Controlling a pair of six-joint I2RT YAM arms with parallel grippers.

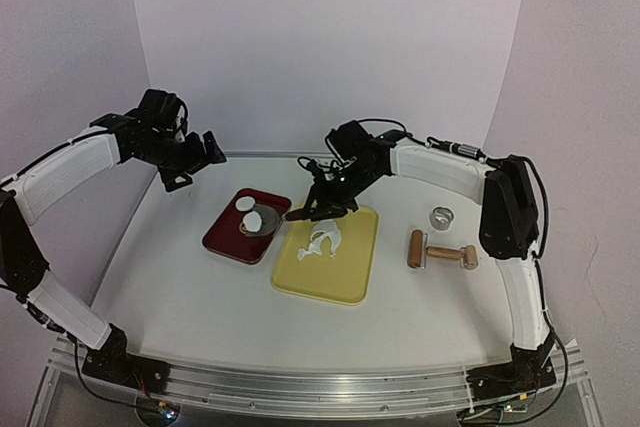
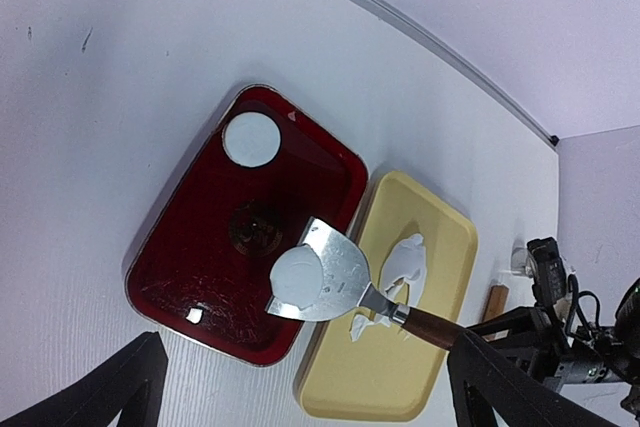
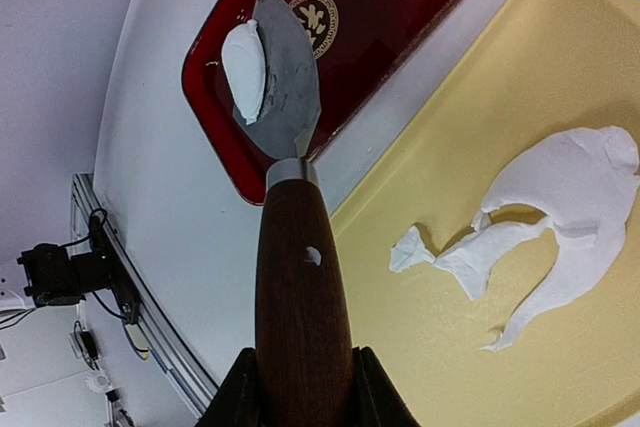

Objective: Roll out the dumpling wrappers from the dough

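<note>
The dumpling wrapper, a small flat round white dough disc, lay on the steel blade of a wooden-handled spatula over the glossy red rectangular tray, near a second disc resting in its far corner. The right pincer was clenched on the handle; the left pincer hung released, well apart. To unload well, the blade probably needed lowering flat and sliding out slowly, clear of the other disc. Being round, the wrapper had no long axis; the spatula's ran from the yellow plastic tray leftward, blade pointing over the red one.
</note>
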